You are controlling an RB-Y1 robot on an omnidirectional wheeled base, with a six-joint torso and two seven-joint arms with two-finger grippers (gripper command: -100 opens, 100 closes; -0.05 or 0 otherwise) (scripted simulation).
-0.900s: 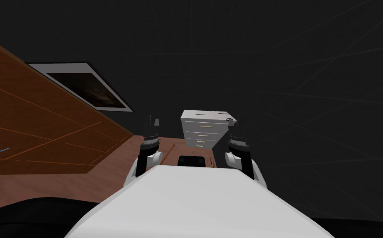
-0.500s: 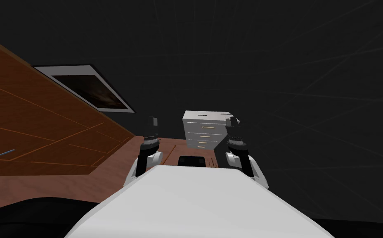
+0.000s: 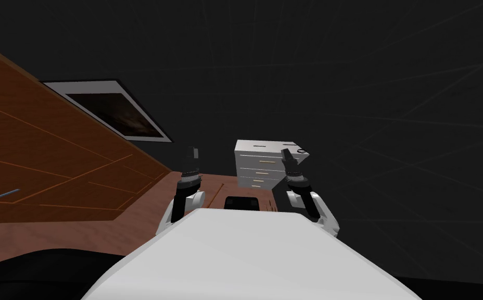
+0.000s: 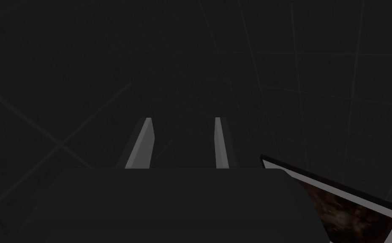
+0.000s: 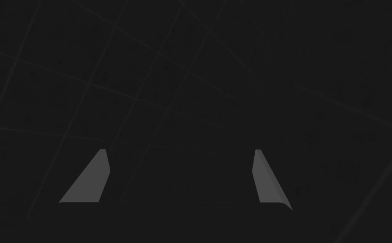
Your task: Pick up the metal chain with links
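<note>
White drawers [image 3: 260, 165] stood ahead against a dark, faintly gridded wall [image 3: 391, 104]. Brown wood floor [image 3: 147, 208] ran open from me to their foot. A brown panelled wooden wall [image 3: 53, 156] closed off the left side, and a framed picture [image 3: 111, 112] hung past its far edge. To the right there was nothing but dark wall.

The chain [image 3: 301, 151] lay as a small dark loop on the right-hand corner of the drawers' top, at the edge. Its links were too small to make out.

The right gripper [image 3: 286, 154] was raised on a forearm leaning slightly inward, its tip still well short of the chain. They did not touch. The left gripper [image 3: 191, 154] stood upright to the left of the drawers, well apart from the chain.

The wrist views gave the finger spacing, too small to read from the head. The right fingers [image 5: 93, 177] stood wide apart with nothing between them. The left fingers [image 4: 142, 145] were also apart, by a narrower gap, and empty.
</note>
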